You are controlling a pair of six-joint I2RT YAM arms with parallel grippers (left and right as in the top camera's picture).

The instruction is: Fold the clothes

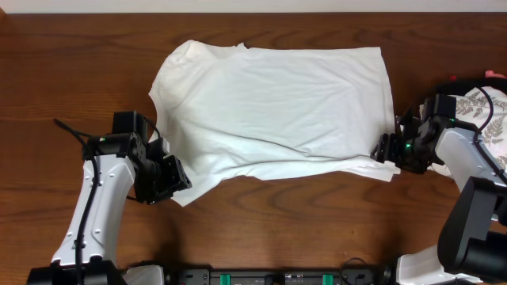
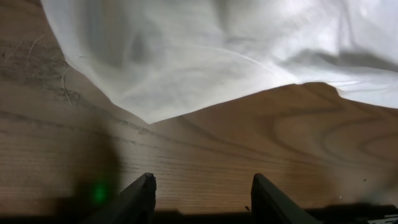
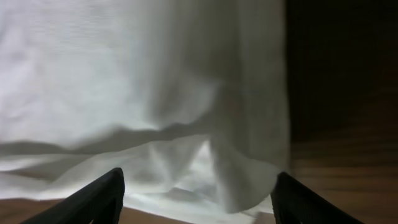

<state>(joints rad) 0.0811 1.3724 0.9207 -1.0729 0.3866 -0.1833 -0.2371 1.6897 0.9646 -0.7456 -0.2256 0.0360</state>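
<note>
The wooden worktop [image 1: 71, 71] shows open wood along its left side and front edge. One white T-shirt [image 1: 277, 103] lies spread across its far middle. One leaf-patterned plate [image 1: 497, 119] sits at the right edge, and its contents cannot be made out. The left hand [image 2: 202, 186] is open, just short of the shirt's near-left corner. The right hand [image 3: 199, 186] is spread wide over the shirt's right hem.

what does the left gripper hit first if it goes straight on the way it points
Likely the bare table, short of the lower edge of the white T-shirt; depth is unclear.
</note>
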